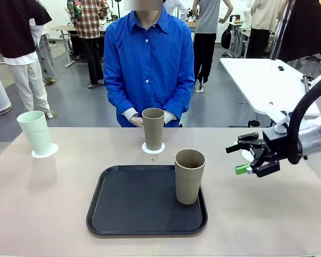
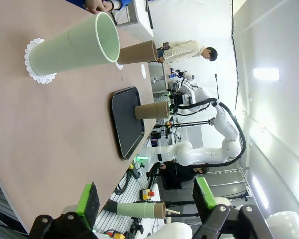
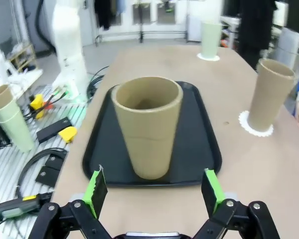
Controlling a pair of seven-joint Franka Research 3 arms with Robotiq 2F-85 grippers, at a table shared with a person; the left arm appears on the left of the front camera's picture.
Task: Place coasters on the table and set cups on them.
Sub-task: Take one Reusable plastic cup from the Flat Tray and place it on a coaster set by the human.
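Note:
A pale mint cup (image 1: pixel 35 131) stands on a lacy white coaster (image 1: pixel 45 152) at the table's (image 1: pixel 53 203) far left. One tan cup (image 1: pixel 153 128) stands on a coaster (image 1: pixel 153 149) in front of the person. A second tan cup (image 1: pixel 189 175) stands on the black tray (image 1: pixel 134 206), at its right side. To the right of the tray, my right gripper (image 1: pixel 237 159) hovers open and empty, with a white disc (image 1: pixel 246 156) partly hidden behind it. In the right wrist view that gripper (image 3: pixel 154 191) faces the tray cup (image 3: pixel 148 124). My left gripper (image 2: pixel 145 199) is open and far from the mint cup (image 2: pixel 74 47).
The person's hands (image 1: pixel 136 121) rest at the far edge behind the middle cup. A white table (image 1: pixel 267 80) stands beyond the right side. Stacked spare cups (image 3: pixel 10 119) and cables lie on the ribbed metal platform by the arm's base.

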